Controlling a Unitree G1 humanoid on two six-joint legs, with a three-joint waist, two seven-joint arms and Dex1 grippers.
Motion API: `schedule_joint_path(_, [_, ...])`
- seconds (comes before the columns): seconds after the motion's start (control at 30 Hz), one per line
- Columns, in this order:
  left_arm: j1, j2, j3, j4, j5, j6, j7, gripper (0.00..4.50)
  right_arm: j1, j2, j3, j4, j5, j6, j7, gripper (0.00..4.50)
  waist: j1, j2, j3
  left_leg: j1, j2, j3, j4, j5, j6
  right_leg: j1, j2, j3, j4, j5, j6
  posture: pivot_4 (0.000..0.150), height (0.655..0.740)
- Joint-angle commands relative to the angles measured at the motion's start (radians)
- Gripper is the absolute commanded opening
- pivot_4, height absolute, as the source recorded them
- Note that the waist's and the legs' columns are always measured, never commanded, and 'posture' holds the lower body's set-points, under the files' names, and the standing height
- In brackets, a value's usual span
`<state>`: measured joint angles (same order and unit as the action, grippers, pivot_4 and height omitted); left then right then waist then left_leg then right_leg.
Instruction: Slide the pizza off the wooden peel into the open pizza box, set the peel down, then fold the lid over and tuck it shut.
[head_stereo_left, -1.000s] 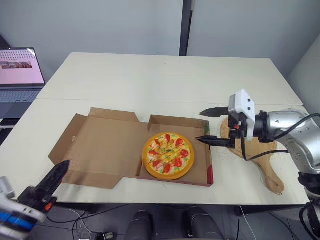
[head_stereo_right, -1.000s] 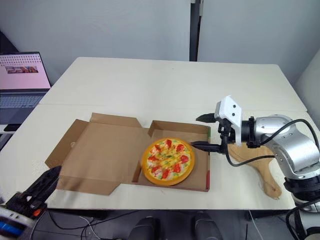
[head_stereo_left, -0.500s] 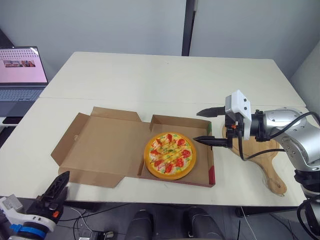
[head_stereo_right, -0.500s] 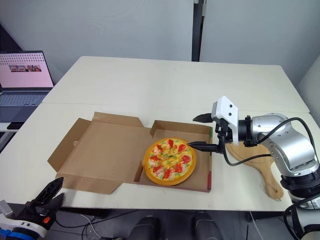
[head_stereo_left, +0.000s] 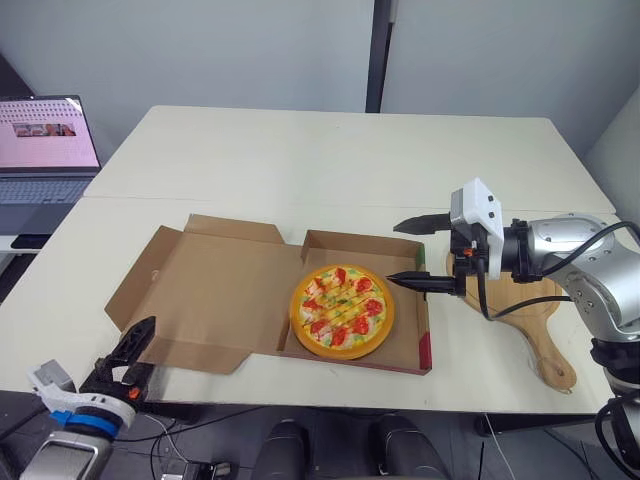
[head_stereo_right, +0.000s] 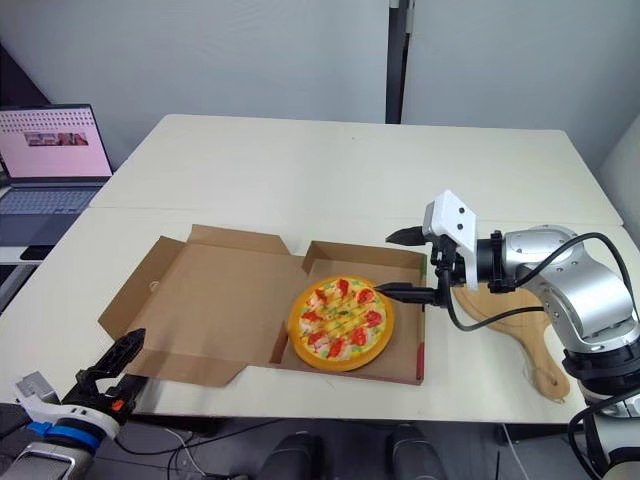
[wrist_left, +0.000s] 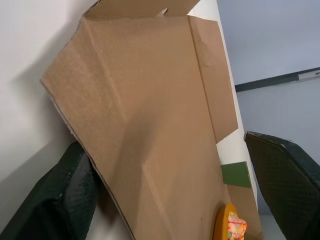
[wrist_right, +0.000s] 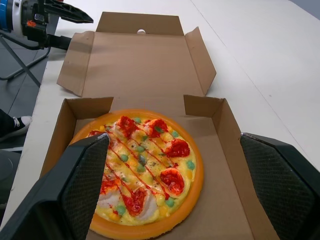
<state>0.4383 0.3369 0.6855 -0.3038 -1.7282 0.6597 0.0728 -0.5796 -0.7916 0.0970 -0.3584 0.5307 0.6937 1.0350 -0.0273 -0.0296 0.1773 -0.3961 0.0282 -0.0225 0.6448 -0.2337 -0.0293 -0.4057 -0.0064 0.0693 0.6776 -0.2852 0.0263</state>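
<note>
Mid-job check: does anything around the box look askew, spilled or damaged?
Nothing stands out. The pizza lies flat and whole inside the box, the lid lies open on the table, and the peel rests beside the box, its handle near the table's front edge.

My two head views sit side by side, high above the near edge of the worktop (head_stereo_left: 330, 160), looking forward and down. They share nearly everything: the open pizza box (head_stereo_left: 210, 290), the pizza (head_stereo_left: 342, 311) and the laptop (head_stereo_left: 45, 150) at far left. My left wrist view sits very low and close against the outer edge of the lid (wrist_left: 150, 125), facing across the cardboard toward the pizza. My right wrist view looks from the box's opposite side, close over the pizza, facing back across the lid to the left end effector (wrist_right: 75, 31). Both wrist views share the lid and the pizza.
</note>
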Motion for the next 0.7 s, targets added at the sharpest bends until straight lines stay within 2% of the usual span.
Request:
schedule_joint_path(0.03, [0.004,0.018,0.017,-0.019,-0.001,-0.016,-0.01,3.67,-0.015,-0.009,-0.035,-0.033,0.009,-0.004,-0.007,4.5,-0.001,-0.002,0.001,0.0,0.0,0.0,0.0,0.0,0.0,0.0,0.0,0.0,0.0,0.0,0.0,0.15,0.7306])
schedule_joint_path(0.4, [0.077,0.013,0.03,-0.114,-0.031,-0.039,-0.014,0.37,-0.013,-0.004,-0.027,-0.011,-0.005,-0.027,-0.01,4.5,-0.002,-0.005,0.002,-0.001,0.001,-0.001,0.0,0.0,0.0,0.0,0.001,0.001,-0.001,0.0,0.0,0.15,0.7306])
schedule_joint_path(0.7, [0.077,-0.006,0.02,-0.132,-0.021,-0.09,-0.013,0.37,-0.017,-0.002,-0.019,0.004,-0.011,-0.043,-0.002,4.5,-0.002,-0.005,0.002,-0.002,0.001,-0.001,-0.001,0.0,0.0,-0.001,0.001,0.001,-0.003,0.0,0.0,0.15,0.7306])
